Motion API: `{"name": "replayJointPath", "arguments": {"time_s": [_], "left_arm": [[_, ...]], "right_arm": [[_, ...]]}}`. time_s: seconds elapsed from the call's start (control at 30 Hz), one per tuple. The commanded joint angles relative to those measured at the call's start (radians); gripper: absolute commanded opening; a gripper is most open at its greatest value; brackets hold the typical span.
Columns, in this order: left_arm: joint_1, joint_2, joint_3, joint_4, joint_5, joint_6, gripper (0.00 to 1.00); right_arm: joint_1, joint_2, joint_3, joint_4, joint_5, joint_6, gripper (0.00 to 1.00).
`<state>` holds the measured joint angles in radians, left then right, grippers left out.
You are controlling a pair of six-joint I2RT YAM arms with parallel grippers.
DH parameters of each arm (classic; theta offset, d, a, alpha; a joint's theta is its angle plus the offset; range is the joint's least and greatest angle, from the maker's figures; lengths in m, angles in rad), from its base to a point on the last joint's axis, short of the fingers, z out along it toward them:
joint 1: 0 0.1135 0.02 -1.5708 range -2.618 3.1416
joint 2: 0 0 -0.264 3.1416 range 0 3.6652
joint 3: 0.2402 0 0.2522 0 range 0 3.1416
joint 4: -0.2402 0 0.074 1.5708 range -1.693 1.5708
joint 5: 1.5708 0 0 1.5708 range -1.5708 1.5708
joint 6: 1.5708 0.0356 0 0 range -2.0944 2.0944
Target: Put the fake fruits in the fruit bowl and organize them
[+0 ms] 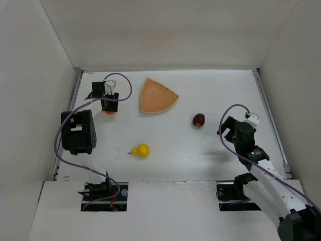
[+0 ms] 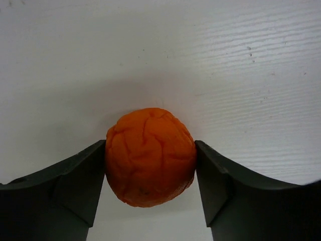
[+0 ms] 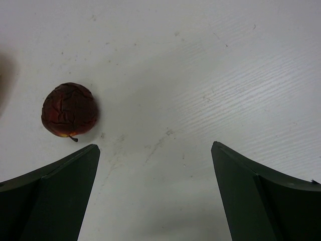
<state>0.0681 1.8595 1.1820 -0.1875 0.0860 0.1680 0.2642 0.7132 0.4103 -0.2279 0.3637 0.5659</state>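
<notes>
**Clerk:** Fruits, location?
**Keeper:** Orange fruit point(image 2: 150, 156): far left, beside fruit bowl point(image 1: 158, 95), pinched on both sides by left gripper point(image 2: 150, 150). Yellow pear point(image 1: 142, 150): near centre. Maroon fruit point(image 1: 199, 120): right of fruit bowl.
**Clerk:** Right gripper point(image 3: 155, 146)?
**Keeper:** Spread wide, empty, near maroon fruit.

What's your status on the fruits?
Left jaws closed on orange fruit, on table. Right jaws open, maroon fruit ahead-left. Nothing in fruit bowl, nothing blocking it.

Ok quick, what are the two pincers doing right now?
Left pincer: closed on the orange fruit.
Right pincer: open, empty; it is not touching the maroon fruit.
</notes>
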Motion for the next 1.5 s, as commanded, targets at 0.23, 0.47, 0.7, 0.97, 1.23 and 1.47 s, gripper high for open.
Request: {"name": "replayJointPath", "arguments": {"time_s": [0.23,0.47,0.7,0.97,1.23,1.47], "left_arm": [[-0.116,-0.181,0.03,0.026,0.001,-0.01,0.18],[-0.38,-0.119,0.14,0.086,-0.019,-0.015,0.24],[-0.478,0.136,0.339,0.095,-0.02,-0.01,0.35],[-0.485,0.163,0.404,0.079,-0.017,0.007,0.94],[-0.491,-0.175,0.249,-0.117,0.104,0.131,1.0],[-0.466,-0.474,-0.02,-0.668,0.397,0.679,1.0]], "right_arm": [[-0.004,0.005,0.032,0.029,0.004,0.005,1.0],[-0.003,0.034,0.041,0.029,-0.008,-0.001,1.0],[0.013,0.005,0.036,0.019,-0.005,0.006,1.0],[0.04,0.002,0.036,0.01,0.014,0.014,1.0],[0.042,-0.009,0.033,0.018,0.009,0.011,1.0],[0.043,0.003,0.033,0.024,0.0,0.008,1.0]]}}
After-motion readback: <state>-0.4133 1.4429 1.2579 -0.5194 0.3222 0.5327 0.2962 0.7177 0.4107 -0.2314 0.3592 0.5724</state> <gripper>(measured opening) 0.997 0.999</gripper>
